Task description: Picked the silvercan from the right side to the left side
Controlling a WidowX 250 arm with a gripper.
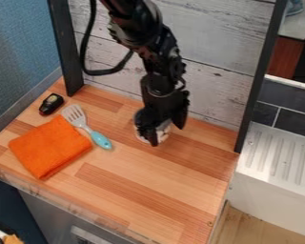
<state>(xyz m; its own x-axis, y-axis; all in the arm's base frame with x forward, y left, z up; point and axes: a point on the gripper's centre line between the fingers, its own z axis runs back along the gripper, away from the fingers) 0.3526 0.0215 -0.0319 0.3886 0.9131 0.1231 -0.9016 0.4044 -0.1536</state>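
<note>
Wooden counter [129, 190] meets a plank wall [218, 95] between dark posts [260, 71]. Near that back edge stands the silver can [163, 129], partly hidden by the gripper [167, 135], its claw wide. Farther left, the spatula [100, 139] lies by an orange cloth [48, 148].

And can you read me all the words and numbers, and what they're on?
There are none I can read.
Can at the gripper: partly hidden, nothing readable.
Little black thing: it has a pale mark, too small to read.
Spatula: no writing that I can see.
Orange cloth: no writing that I can see.
</note>
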